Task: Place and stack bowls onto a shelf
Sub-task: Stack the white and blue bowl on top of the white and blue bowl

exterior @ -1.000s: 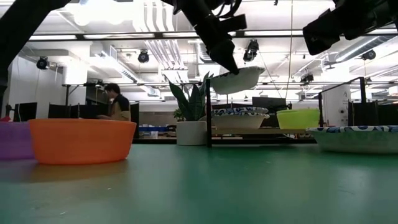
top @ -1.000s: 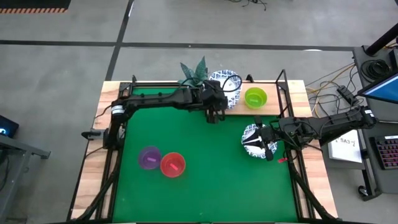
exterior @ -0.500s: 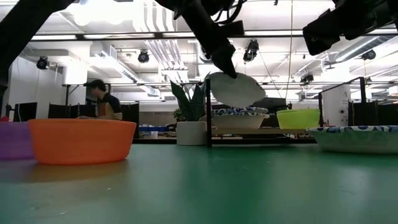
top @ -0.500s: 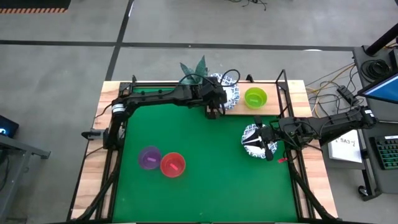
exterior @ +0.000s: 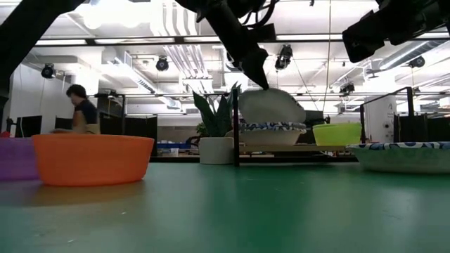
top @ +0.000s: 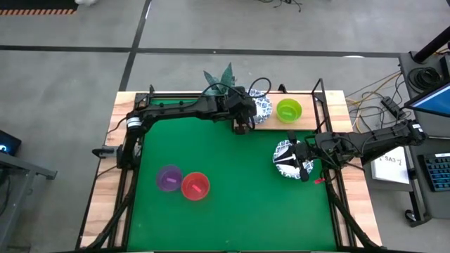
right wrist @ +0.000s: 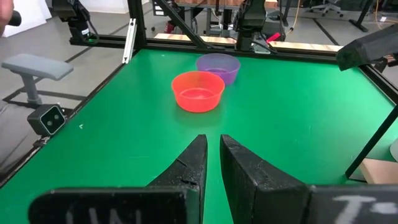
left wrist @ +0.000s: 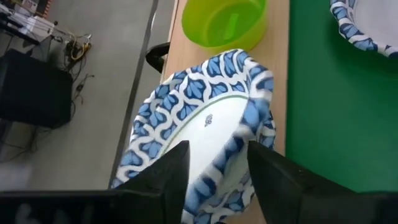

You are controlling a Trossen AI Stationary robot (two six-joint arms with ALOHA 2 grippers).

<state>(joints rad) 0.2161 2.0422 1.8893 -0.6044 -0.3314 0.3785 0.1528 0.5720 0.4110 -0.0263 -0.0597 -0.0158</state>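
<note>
On the pale wooden shelf (top: 271, 119) at the far edge, a white bowl with a blue rim (left wrist: 205, 118) lies tilted on a second such bowl (exterior: 271, 133). My left gripper (left wrist: 217, 174) hangs open just above it, a finger on each side of the tilted bowl's raised rim. A green bowl (top: 289, 109) sits on the shelf beside the pair. Another blue-rimmed bowl (top: 283, 156) rests on the green mat at the right, well below my right gripper (top: 302, 167), which is shut and holds nothing. The purple bowl (top: 169, 178) and red bowl (top: 195, 185) stand near the left front. My left gripper comes slanting down from the left side, with the tilted bowl's raised rim (left wrist: 239, 140) in the gap between its fingers. Whether the fingers touch that rim, I cannot tell. The bowl's lower side lies on the bowl beneath it.
A potted plant (top: 219, 81) stands at the shelf's left end, close behind my left arm. Black frame posts (exterior: 235, 126) rise at the mat's far corners. The green mat (top: 232, 190) has bare room in its middle and right front.
My left gripper has opened. The blue-rimmed bowl it held level above the shelf has tipped over and dropped onto the bowl below, where it now lies tilted. My right arm has kept still.
</note>
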